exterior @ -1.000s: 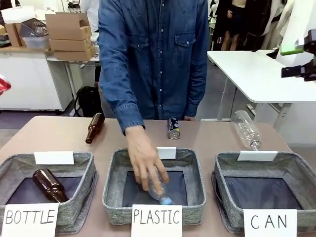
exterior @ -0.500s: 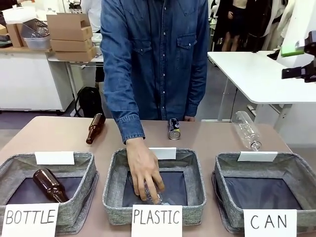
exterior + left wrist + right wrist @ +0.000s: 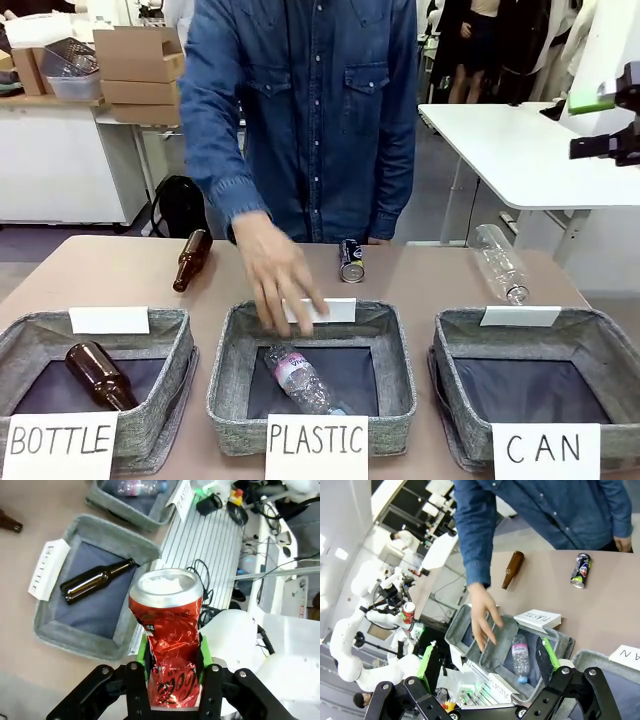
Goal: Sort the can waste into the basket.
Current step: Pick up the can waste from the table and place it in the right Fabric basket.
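Left hand (image 3: 173, 652): closed tight on the red can (image 3: 167, 605), its green pads pressed into the crumpled waist, at the lower centre of the left wrist view.
Right hand (image 3: 487, 652): wide open and holding nothing, raised at the upper right of the front view.
Step in hand: probably carrying the red can to the CAN basket (image 3: 600, 328), which sits at the lower right of the front view with its dark liner bare.
Route: the BOTTLE basket (image 3: 75, 642) lies beneath the left hand, in the left half of its view, so the can has to cross both other baskets. A high, level pass would keep it off the rims.
Watch: the person's hand (image 3: 275, 275) is over the back rim of the PLASTIC basket (image 3: 225, 390), mid-frame on that route, so passing nearer the bottom edge looks safer.
Release: best made low over the middle of the liner, since a light can may bounce off a fabric rim.
Grip: the dented wall gives the pads an uneven seat, so quick swings are best avoided.
Red can, looks: crushed, with creased red skin and black script, upright between the fingers with its silver rim at the top of the view.
Dark can (image 3: 351, 260): blue-black with a printed logo, on the table (image 3: 120, 270) at the centre of the front view, well apart from the CAN basket and not yet picked up.
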You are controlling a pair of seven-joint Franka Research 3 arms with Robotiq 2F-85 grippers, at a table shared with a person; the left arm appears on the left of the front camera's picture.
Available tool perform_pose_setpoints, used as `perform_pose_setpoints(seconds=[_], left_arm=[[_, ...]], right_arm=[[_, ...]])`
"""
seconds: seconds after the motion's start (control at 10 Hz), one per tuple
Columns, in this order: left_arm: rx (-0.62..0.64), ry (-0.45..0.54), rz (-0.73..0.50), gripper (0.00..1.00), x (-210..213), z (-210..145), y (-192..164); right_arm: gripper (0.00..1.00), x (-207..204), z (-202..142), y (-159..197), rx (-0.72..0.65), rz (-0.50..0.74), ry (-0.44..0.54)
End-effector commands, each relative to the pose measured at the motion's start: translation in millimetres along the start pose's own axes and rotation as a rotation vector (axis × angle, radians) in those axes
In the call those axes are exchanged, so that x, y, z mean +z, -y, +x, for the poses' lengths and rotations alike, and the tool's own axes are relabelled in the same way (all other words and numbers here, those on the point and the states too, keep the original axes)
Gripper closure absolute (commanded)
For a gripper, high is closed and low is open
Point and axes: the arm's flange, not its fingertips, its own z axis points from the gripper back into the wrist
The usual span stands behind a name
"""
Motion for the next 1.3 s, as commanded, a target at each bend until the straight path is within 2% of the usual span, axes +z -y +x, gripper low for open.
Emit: perform_pose_setpoints(seconds=[0.0,0.1,0.2,0.4,0.5,0.6,0.7,0.8,0.9,1.0,1.1,1.2], left_arm=[[-0.125,-0.009,0.019,0.57,-21.9,22.4,-2.1],[-0.106,-0.026,0.105,0.57,-56.3,67.4,-1.4],[-0.192,-0.033,0.126,0.57,-85.2,113.9,8.2],[-0.385,-0.045,0.206,0.57,-127.4,209.2,34.8],[-0.464,-0.078,0.191,0.57,-149.5,256.7,39.2],[-0.506,-0.083,0.229,0.57,-177.4,301.9,41.8],[-0.551,-0.045,0.326,0.57,-217.8,351.0,46.8],[-0.575,-0.02,0.39,0.57,-251.8,390.9,51.6],[-0.595,-0.009,0.319,0.57,-283.7,422.1,61.3],[-0.558,0.071,0.352,0.57,-306.8,451.5,79.7],[-0.615,0.008,0.322,0.57,-273.6,396.1,70.9],[-0.615,0.008,0.322,0.57,-273.6,396.1,70.9]], right_arm=[[0.0,-0.2,0.0,-0.1,0.0,0.0,0.0],[0.0,2.9,4.1,6.5,-0.061,-0.093,-0.039],[0.0,22.9,7.4,11.0,-0.131,-0.15,-0.05],[0.0,100.0,-2.4,12.7,-0.265,-0.283,-0.057],[0.0,136.1,-15.4,11.4,-0.301,-0.327,-0.056],[0.0,168.7,-32.6,8.2,-0.324,-0.349,-0.019],[0.0,202.6,-54.8,8.2,-0.352,-0.374,0.022],[0.0,219.6,-73.4,11.6,-0.372,-0.411,0.062],[0.0,219.9,-84.3,21.7,-0.385,-0.338,0.057],[0.0,209.7,-84.4,43.2,-0.429,-0.327,0.065],[0.0,227.6,-78.3,14.3,-0.368,-0.375,0.061],[0.0,227.6,-78.3,14.3,-0.368,-0.375,0.061]])
